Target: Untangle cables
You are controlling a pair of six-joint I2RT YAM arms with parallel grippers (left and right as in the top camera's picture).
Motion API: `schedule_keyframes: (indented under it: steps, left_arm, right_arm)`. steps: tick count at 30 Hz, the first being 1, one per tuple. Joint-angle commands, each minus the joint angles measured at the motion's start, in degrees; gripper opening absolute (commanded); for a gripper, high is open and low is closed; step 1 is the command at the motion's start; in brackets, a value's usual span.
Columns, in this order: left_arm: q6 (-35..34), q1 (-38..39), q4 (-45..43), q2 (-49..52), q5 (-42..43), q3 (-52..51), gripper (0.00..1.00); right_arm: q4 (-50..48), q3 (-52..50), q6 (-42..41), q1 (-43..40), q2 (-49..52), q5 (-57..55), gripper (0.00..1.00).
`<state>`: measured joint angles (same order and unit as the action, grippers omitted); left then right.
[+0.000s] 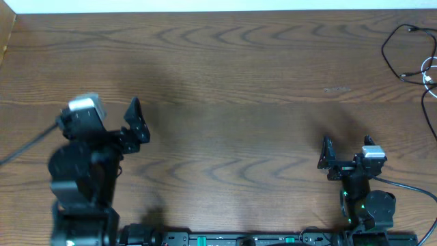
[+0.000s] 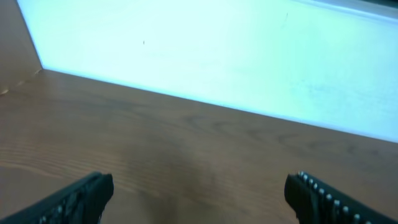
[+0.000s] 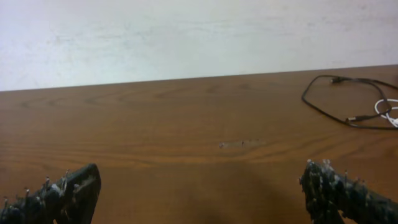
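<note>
The cables lie at the table's far right corner. The black cable (image 1: 384,49) forms an open loop, and the white cable (image 1: 428,76) runs beside it at the right edge, partly cut off by the frame. The right wrist view shows the black cable (image 3: 305,96) and the white cable (image 3: 388,112) far ahead to the right. My right gripper (image 1: 347,145) stands open near the front right, well short of the cables, with nothing between its fingers (image 3: 74,190). My left gripper (image 1: 136,121) is open at the left, its fingers (image 2: 87,194) wide over bare wood.
The wooden table (image 1: 225,82) stretches between the two arms. A pale wall (image 2: 217,56) rises beyond its far edge. A thick black wire (image 1: 27,147) trails from the left arm, and another (image 1: 410,186) from the right gripper's camera.
</note>
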<state>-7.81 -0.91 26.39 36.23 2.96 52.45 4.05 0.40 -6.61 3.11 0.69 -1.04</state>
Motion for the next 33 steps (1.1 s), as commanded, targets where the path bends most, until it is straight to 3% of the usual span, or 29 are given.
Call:
schedule_keyframes:
  steps: [1, 7, 15, 21, 30, 33]
  left_arm:
    - [1.8, 0.1, -8.0, -7.0, -0.6, -11.9, 0.93]
    - [3.1, 0.0, -23.3, -20.0, -0.7, -29.5, 0.93]
    - [3.1, 0.0, -34.8, -31.5, -0.4, -47.0, 0.93]
    - [3.1, 0.0, -34.8, -34.8, -0.4, -52.2, 0.94]
    - [3.1, 0.0, -21.7, -36.2, -0.8, -52.2, 0.93]
    - [3.1, 0.0, -22.4, -36.0, -0.5, -52.2, 0.94]
  right_arm:
    - [0.2, -0.1, -0.6, -0.4, -0.3, 0.1, 0.99]
    - [0.2, -0.1, -0.6, -0.4, -0.3, 0.1, 0.99]
    - [0.2, -0.1, -0.6, -0.4, -0.3, 0.1, 0.99]
    - [0.2, -0.1, -0.6, -0.4, -0.3, 0.1, 0.99]
    - [0.2, -0.1, -0.6, -0.4, -0.3, 0.1, 0.99]
    - [0.2, -0.1, -0.6, -0.4, -0.3, 0.1, 0.99]
